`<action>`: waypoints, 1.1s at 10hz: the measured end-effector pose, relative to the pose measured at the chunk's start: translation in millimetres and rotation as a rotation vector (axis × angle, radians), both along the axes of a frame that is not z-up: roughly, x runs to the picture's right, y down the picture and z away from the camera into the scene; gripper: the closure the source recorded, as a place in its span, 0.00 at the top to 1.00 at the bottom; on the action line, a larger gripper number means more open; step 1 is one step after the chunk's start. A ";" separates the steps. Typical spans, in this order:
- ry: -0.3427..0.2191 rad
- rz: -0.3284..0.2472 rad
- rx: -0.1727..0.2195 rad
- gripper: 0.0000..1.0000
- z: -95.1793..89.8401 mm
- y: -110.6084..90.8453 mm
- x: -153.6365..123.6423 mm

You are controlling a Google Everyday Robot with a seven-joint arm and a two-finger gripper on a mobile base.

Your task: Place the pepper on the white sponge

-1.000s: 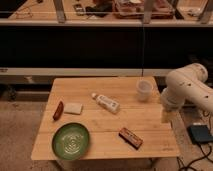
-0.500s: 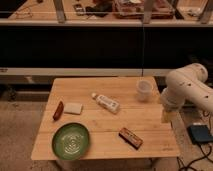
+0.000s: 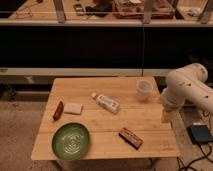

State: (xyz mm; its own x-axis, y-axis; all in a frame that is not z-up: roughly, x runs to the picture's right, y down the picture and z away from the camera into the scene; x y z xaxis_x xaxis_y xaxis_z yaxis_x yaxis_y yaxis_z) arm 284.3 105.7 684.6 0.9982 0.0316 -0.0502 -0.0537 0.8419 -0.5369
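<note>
The dark red pepper (image 3: 58, 110) lies on the wooden table (image 3: 107, 127) near its left edge. Right beside it, on its right, rests the flat white sponge (image 3: 73, 108); whether the two touch I cannot tell. My gripper (image 3: 167, 117) hangs from the white arm at the table's right edge, pointing down, far from both. It stands open and holds nothing.
A white tube-shaped bottle (image 3: 105, 102) lies mid-table. A white cup (image 3: 144, 90) stands at the back right, close to my arm. A green plate (image 3: 71, 140) sits front left and a brown-red bar (image 3: 130, 137) front right. A blue pad (image 3: 200, 133) lies on the floor at right.
</note>
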 end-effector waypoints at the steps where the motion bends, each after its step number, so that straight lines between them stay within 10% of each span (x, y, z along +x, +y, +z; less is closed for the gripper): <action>1: 0.000 0.000 0.000 0.65 0.0 0.0 0.0; 6: 0.002 -0.004 0.001 0.65 0.6 -1.0 1.3; 9: -0.020 -0.145 -0.021 0.65 31.7 -19.8 -7.8; 11: -0.147 -0.342 -0.031 0.65 76.6 -63.9 -66.1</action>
State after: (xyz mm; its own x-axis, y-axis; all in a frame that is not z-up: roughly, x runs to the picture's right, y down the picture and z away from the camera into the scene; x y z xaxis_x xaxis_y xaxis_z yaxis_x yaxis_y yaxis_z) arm 218.2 41.9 761.2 0.9475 -0.3041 0.0985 0.3072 0.7811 -0.5437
